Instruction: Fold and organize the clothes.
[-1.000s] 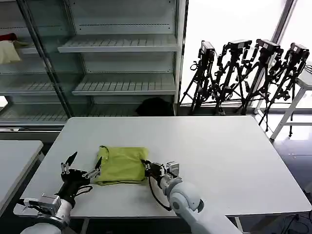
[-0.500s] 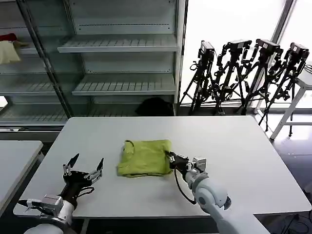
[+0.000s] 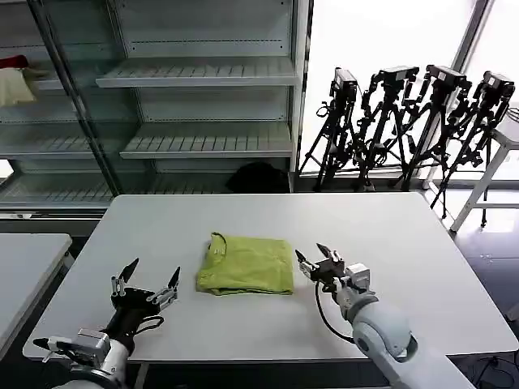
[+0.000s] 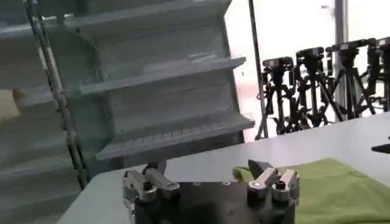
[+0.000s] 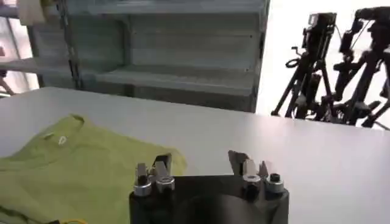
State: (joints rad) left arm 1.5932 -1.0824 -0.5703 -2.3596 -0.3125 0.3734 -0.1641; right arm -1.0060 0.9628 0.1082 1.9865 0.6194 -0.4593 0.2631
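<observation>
A folded lime T-shirt is seen lying flat on the white surface, roughly at its middle, between the two tools. The round neck is turned toward the robot's left, with a small label visible inside it in the right wrist view. The fabric is slightly wrinkled; the near edge is doubled over in layers.

The right tool is held just beside the shirt's right edge, low over the surface, not touching the cloth. Its fingers are spread wide and nothing is gripped between them. In the right wrist view the same tool is seen with the shirt spread beyond it and to one side.

The left tool is held near the front left part of the surface, apart from the shirt (a clear strip of bare surface lies between them). Its fingers are likewise spread wide, with nothing held. In the left wrist view this tool is seen pointing across the surface, with a corner of the shirt beyond it.

Behind the surface, metal shelves are noted, and a row of black tripods stands by the bright window. A second white surface is seen at the robot's left.
</observation>
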